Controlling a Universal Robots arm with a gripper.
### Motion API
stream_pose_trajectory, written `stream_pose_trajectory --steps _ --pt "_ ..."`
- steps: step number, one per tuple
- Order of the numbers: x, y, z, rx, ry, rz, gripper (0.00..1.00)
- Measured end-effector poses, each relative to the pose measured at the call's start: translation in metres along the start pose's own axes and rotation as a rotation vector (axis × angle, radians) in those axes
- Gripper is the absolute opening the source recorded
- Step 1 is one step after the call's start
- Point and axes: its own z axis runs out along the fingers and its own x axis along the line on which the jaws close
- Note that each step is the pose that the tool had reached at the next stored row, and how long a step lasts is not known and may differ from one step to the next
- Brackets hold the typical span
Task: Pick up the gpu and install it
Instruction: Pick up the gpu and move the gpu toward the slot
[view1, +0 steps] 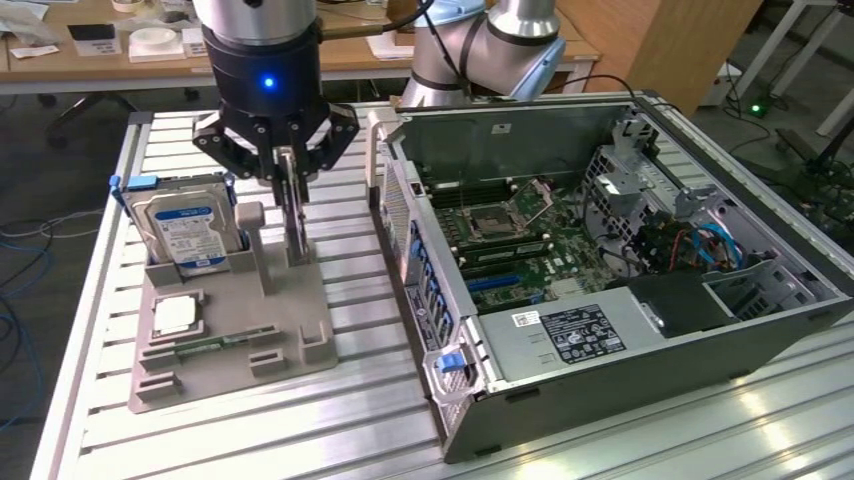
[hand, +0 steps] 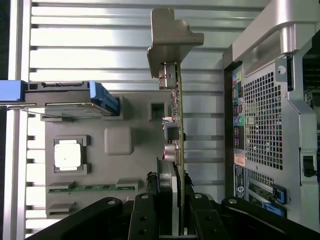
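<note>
My pincer (view1: 286, 190) clamped on gpu (view1: 296, 240). Card upright, edge-on, at grey holder tray (view1: 234, 345), between hard drive (view1: 180, 225) and open computer case (view1: 601, 250). My worries: narrow grip lets card tilt or slip; metal bracket (hand: 172, 40) snags case wall.

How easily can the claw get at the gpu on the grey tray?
Yes, it seems so: the claw is right over the upright gpu, fingers pinching both its faces, with nothing in between.
</note>
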Motion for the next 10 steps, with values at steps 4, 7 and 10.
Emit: stream_pose_trajectory --steps 4,7,10 --pt "0.0 0.0003 -0.0021 0.0001 0.0001 0.0 0.28" --pt "-0.0001 0.0004 -0.0035 0.0 0.0 0.0 0.28" --pt "-0.0001 0.0006 -0.0047 0.0 0.0001 0.0 0.28"
